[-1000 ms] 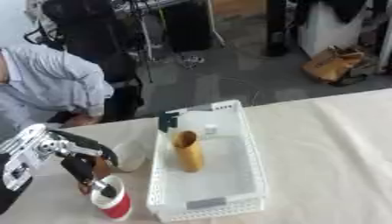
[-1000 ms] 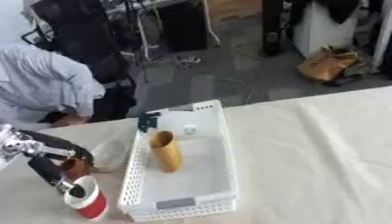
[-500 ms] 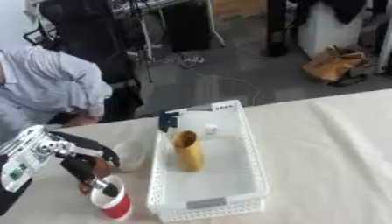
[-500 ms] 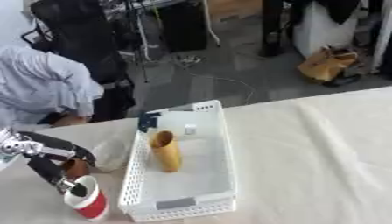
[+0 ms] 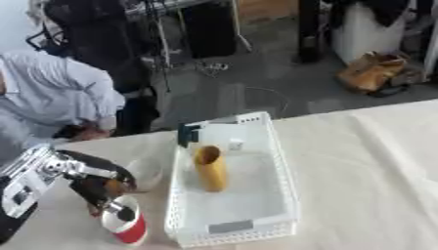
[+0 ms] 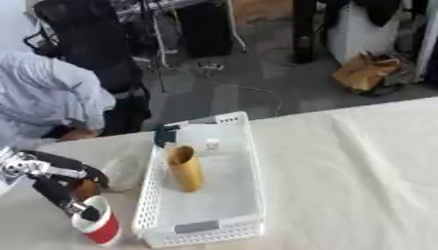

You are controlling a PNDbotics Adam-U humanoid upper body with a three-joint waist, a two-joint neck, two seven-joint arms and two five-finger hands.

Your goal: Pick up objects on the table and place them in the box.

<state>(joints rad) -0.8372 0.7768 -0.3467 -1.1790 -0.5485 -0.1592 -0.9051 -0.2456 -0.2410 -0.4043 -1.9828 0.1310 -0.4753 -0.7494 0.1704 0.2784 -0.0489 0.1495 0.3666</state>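
A white slotted box (image 5: 287,188) sits mid-table with a tan cylinder (image 5: 210,167) standing inside and a small white item (image 5: 234,144) near its far end. A dark object (image 5: 188,134) rests at the box's far left corner. Left of the box stands a red cup (image 5: 126,227) with a white rim. My left hand (image 5: 101,186) hangs over the cup, fingers curled down onto its rim and into its mouth. A pale rounded object (image 5: 145,170) lies between my hand and the box. My right hand shows in neither view.
The table wears a cream cloth (image 5: 368,166) that stretches to the right of the box. A person in a light shirt (image 5: 51,97) bends at the far left edge, beyond the table. Chairs and bags stand on the floor behind.
My left hand and the cup stay in nearly the same place. The box and its contents have not moved.
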